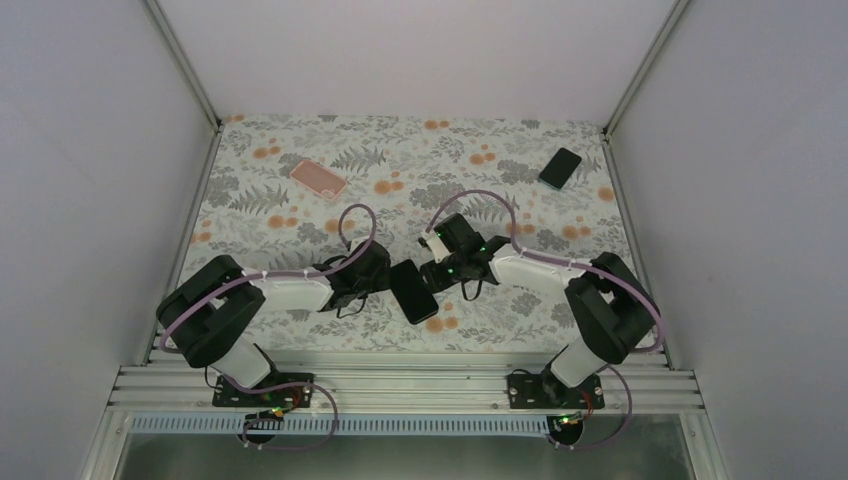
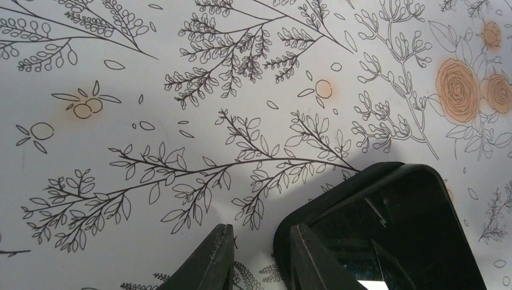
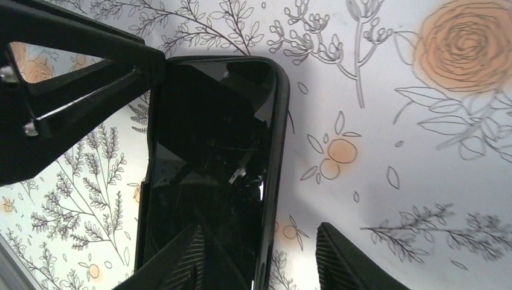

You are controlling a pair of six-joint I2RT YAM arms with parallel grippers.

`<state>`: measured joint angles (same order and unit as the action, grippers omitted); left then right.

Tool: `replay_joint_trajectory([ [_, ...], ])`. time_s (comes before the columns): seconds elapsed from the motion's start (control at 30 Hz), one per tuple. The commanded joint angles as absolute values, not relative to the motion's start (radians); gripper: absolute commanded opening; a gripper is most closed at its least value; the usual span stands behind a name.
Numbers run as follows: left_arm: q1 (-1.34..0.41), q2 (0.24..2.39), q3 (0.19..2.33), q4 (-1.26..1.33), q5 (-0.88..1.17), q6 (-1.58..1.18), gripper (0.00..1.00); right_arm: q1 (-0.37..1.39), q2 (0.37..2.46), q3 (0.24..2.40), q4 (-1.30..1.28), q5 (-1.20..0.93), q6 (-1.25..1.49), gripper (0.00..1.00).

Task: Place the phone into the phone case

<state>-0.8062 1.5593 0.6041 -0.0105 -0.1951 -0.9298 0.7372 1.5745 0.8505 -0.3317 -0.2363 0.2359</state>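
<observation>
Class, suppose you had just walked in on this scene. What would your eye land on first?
First comes the black phone at the near middle of the table. Its glass looks glossy, and the left gripper and right gripper meet at it from either side. Next come two outliers on the floral cloth: a pink phone case at the far left and a dark phone at the far right.

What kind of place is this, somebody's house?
Probably a robot test booth, not a house: plain white walls box in a flowery table, and the left arm and right arm are bolted to a metal rail at its near edge.
</observation>
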Motion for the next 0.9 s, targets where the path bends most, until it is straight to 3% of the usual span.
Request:
replay_joint_trajectory([
  [0.0,-0.815,1.603,0.531,-0.251,-0.114,-0.919,0.25,0.735,1.619,0.878,-0.299,-0.283,0.217,0.42],
  [0.47,-0.815,1.531,0.503,-0.096,0.019,-0.955,0.26,0.755,1.689,0.885,-0.286,-0.317,0.224,0.07],
  [0.87,-0.815,1.573,0.503,-0.038,0.058,-0.957,0.26,0.835,1.748,0.91,-0.261,-0.367,0.255,0.04],
])
